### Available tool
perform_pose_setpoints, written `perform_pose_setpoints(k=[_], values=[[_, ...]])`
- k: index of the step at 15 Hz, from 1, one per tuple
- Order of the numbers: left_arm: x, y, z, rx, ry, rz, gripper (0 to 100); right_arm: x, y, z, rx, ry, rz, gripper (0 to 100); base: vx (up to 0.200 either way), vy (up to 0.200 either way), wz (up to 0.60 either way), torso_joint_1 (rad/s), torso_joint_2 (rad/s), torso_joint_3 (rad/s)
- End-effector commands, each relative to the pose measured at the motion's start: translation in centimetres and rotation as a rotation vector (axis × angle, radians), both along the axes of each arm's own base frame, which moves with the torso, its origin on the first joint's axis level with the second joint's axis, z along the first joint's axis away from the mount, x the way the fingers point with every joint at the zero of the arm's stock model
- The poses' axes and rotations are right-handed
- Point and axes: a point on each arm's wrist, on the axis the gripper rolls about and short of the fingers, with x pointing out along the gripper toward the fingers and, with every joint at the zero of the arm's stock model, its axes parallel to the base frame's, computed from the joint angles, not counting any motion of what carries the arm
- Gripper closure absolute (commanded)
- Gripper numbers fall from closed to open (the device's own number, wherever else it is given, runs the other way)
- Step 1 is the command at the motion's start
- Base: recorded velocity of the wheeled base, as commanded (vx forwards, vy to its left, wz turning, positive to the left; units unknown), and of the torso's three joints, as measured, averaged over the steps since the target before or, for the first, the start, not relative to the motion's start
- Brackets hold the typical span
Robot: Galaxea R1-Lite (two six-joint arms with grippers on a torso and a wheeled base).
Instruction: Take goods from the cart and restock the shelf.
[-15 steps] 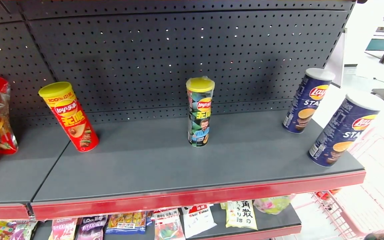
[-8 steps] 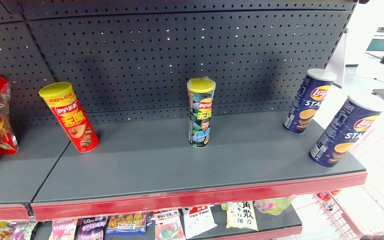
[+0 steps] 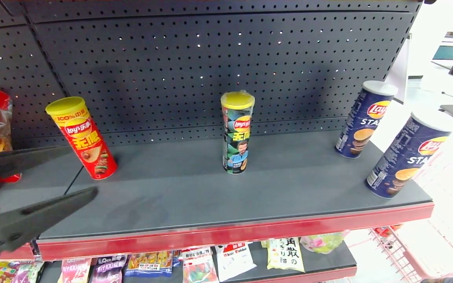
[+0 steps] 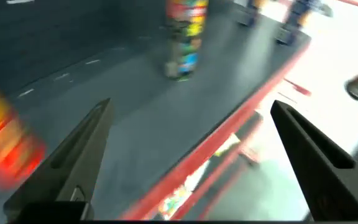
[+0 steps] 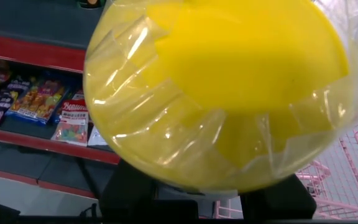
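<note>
Between right fingers (image 5: 132,194), a yellow-lidded can (image 5: 229,81).

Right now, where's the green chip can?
Head view: green chip can stands upright midway along the shelf, red can to its left, blue can to its right.

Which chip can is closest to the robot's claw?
The red can, at the shelf's left end beside the left gripper. The green can and both blue cans stand farther right.
</note>
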Motion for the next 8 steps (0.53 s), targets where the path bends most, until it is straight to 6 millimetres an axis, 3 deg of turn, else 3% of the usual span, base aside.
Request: perform_pose_setpoints(k=[1, 3, 6, 8], values=[[10.2, -6.4, -2.7, 0.053, 0.120, -0.274, 0, -0.3, -0.1, -0.2, 0.004, -0.019, 0.000, 100, 0.000, 0.000, 0.00, 0.000, 0.00, 0.000], [14.1, -8.2, -3.8, 0.055, 0.098, -0.279, 0, -0.5, -0.1, -0.4, 0.006, -0.029, -0.007, 100, 0.000, 0.000, 0.00, 0.000, 0.00, 0.000], [17.2, -11.6, -4.5, 0.054, 0.081, -0.319, 0, -0.6, -0.1, -0.4, 0.010, -0.033, -0.014, 100, 0.000, 0.000, 0.00, 0.000, 0.00, 0.000], [18.8, -12.4, -5.0, 0.059, 0.079, -0.306, 0, -0.6, -0.1, -0.4, 0.010, -0.033, -0.018, 100, 0.000, 0.000, 0.00, 0.000, 0.00, 0.000]])
